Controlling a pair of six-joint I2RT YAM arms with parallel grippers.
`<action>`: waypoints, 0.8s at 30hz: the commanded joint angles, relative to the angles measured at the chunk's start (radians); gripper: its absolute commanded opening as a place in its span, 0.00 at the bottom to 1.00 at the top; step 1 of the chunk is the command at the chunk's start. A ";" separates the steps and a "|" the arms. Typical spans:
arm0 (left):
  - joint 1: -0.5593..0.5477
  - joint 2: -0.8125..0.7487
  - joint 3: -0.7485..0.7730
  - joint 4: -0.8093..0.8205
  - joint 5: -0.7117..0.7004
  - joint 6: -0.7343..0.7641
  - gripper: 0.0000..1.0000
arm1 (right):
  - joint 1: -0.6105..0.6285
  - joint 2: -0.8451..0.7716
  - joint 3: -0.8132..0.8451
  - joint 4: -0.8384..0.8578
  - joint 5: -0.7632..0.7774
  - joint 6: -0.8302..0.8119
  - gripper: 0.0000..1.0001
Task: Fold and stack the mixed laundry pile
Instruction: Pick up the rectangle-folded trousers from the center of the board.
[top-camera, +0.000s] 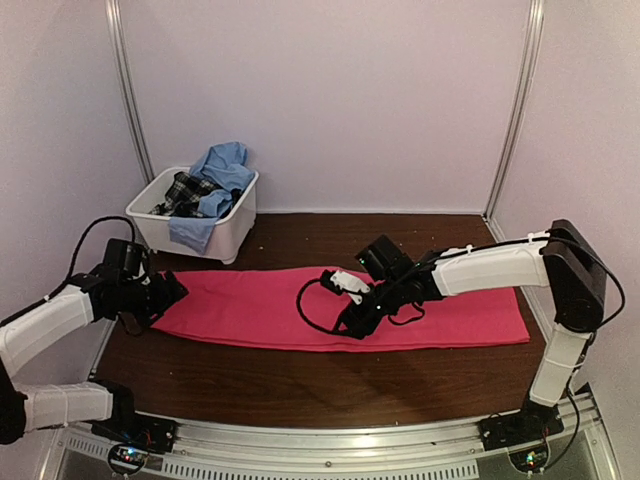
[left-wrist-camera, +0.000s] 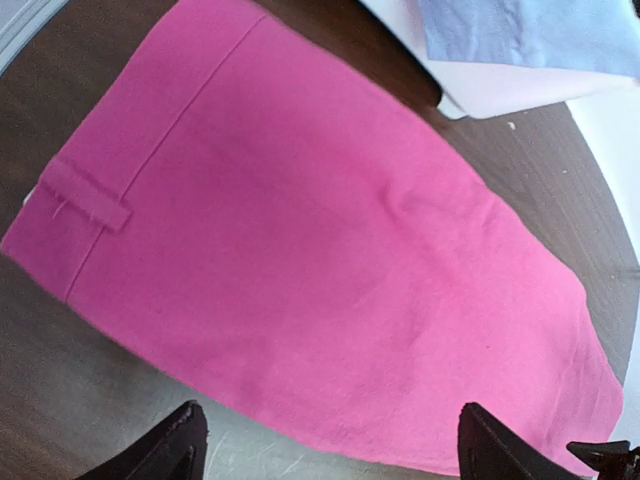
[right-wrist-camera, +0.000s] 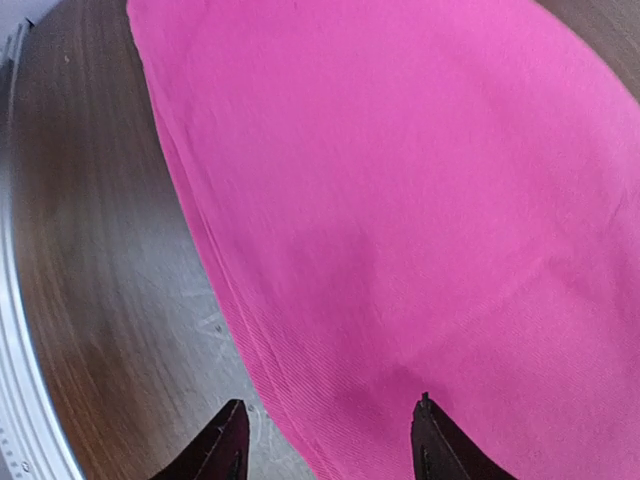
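Currently the left pincer gapes wide and empty, the right pincer half open and empty, above the flat pink cloth. Best to pinch its edge squarely before folding.

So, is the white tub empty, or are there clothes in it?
Not empty: a light blue shirt and a plaid garment lie in the tub.

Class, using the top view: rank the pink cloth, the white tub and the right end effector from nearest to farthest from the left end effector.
1. The pink cloth, its end right at the left end effector.
2. The white tub, just behind.
3. The right end effector, over mid-cloth.
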 joint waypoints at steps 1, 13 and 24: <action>0.017 -0.072 -0.050 -0.147 -0.045 -0.224 0.84 | 0.014 -0.021 -0.046 -0.070 0.115 -0.063 0.55; 0.071 -0.057 -0.078 -0.259 -0.153 -0.400 0.86 | 0.135 0.063 -0.027 -0.115 0.288 -0.113 0.65; 0.238 -0.041 -0.156 -0.006 -0.155 -0.275 0.87 | 0.138 0.068 -0.037 -0.097 0.335 -0.095 0.67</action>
